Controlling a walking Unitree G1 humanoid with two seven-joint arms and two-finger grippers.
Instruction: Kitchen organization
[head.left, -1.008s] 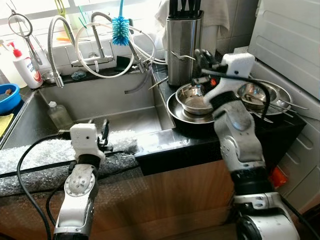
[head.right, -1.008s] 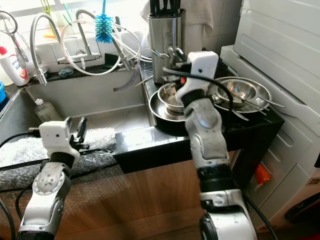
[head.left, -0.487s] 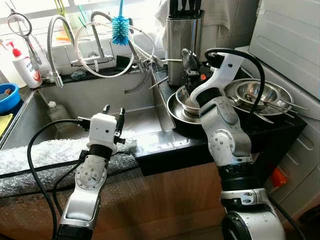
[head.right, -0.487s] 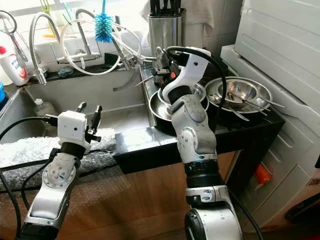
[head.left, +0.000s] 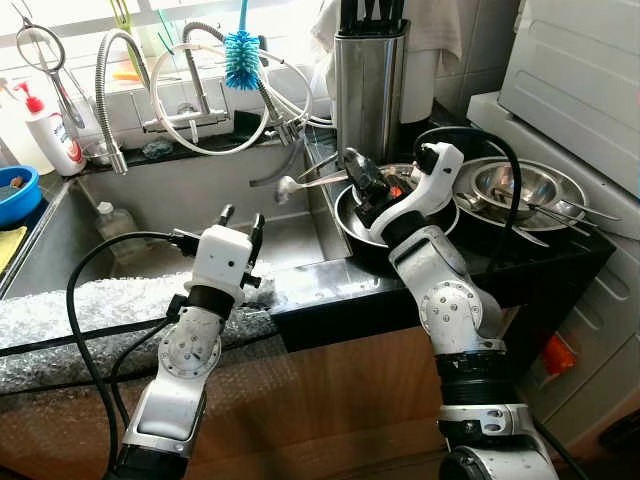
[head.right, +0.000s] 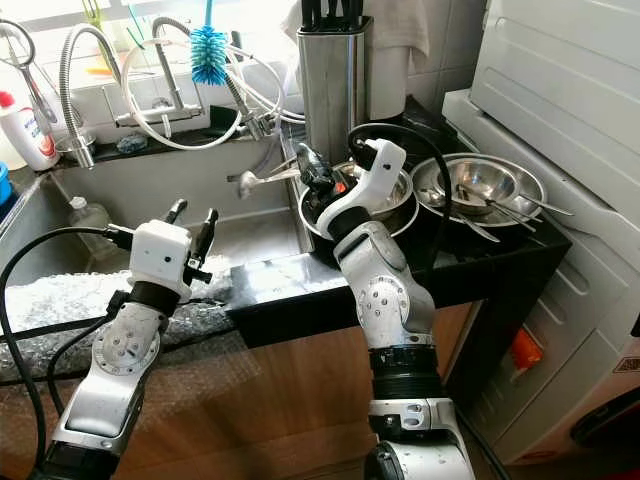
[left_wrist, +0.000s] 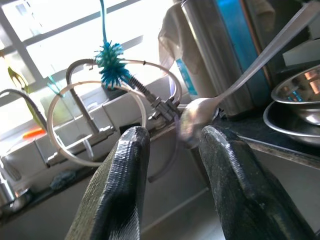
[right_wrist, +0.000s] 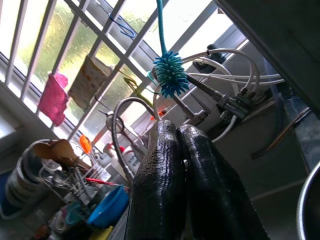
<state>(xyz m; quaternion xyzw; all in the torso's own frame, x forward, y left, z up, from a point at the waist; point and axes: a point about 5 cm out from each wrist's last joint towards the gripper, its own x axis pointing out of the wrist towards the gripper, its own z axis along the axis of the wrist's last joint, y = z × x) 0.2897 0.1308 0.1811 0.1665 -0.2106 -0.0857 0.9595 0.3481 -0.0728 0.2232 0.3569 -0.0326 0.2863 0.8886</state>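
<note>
Bright daylight from window (head.left: 80, 20), glare washing it out, wrist foreground blurred

We see a blue bottle brush (head.left: 241, 58) hanging by the window above the coiled tap hoses (head.left: 205, 95). A white soap bottle with a red pump (head.left: 50, 130) stands on the ledge at the far left, near a blue bowl (head.left: 17, 193). A clear plastic bottle (head.left: 119, 230) lies in the sink (head.left: 190, 215). Bubble wrap (head.left: 70, 310) covers the front edge of the surface (head.left: 330, 290).
</note>
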